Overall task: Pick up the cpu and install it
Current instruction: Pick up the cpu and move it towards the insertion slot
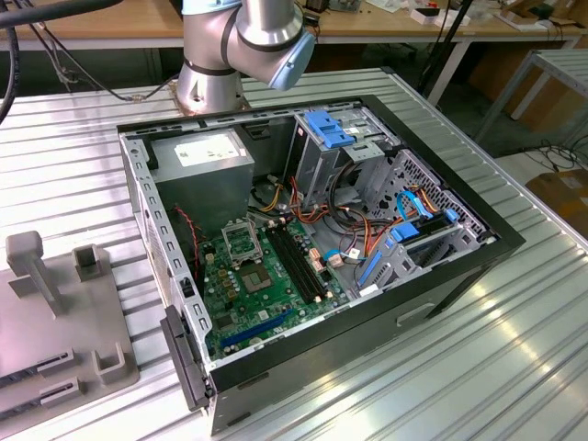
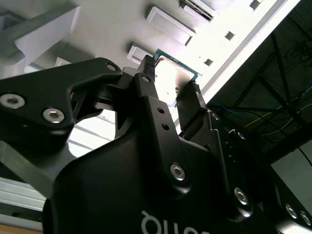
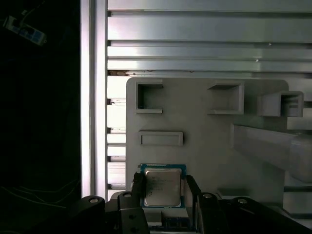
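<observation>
The cpu [image 3: 162, 187], a small square chip with a silvery metal top and a green rim, sits between the two black fingertips of my gripper [image 3: 163, 184] over the grey holder tray [image 3: 204, 146]. Each finger [image 3: 137, 183] presses against one side of the chip, so the gripper is shut on it. In the second wrist view the cpu [image 2: 176, 72] shows from below, bright, clamped in the gripper [image 2: 171, 79]. Whether the chip touches the tray I cannot tell. The open computer case [image 1: 514, 243] holds the green motherboard [image 1: 276, 294] with its dark square socket [image 1: 241, 243].
The grey tray [image 1: 55, 340] with raised blocks and slots lies on the ribbed metal table at the exterior view's left, beside the case. The arm's base [image 1: 209, 83] stands behind the case. Cables, blue drive brackets [image 1: 326, 129] and a power supply [image 1: 207, 161] crowd the case.
</observation>
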Controlling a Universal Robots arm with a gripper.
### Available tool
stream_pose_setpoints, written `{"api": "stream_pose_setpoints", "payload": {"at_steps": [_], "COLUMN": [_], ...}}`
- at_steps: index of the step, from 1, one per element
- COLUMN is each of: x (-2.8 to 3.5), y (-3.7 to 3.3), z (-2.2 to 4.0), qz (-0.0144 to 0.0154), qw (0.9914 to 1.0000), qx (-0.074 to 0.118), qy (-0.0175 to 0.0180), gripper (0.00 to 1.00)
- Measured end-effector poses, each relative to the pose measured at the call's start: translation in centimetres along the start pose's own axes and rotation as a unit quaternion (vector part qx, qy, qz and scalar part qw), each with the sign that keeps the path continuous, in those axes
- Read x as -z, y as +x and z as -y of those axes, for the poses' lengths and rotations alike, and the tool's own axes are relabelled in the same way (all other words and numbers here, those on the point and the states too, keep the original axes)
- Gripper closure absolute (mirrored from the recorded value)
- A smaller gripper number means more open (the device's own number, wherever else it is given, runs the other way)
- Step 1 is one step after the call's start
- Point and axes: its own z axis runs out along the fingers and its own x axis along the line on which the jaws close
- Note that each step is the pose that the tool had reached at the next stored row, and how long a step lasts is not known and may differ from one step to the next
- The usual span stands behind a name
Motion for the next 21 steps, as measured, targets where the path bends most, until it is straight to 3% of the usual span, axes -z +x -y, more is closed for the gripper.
{"api": "stream_pose_setpoints", "payload": {"at_steps": [21], "x": [1.18], "y": [0.03], "z": [0.00], "qz": [0.0000], "qw": [1.00000], "qx": [0.000], "qy": [0.0000], "gripper": [0.56]}}
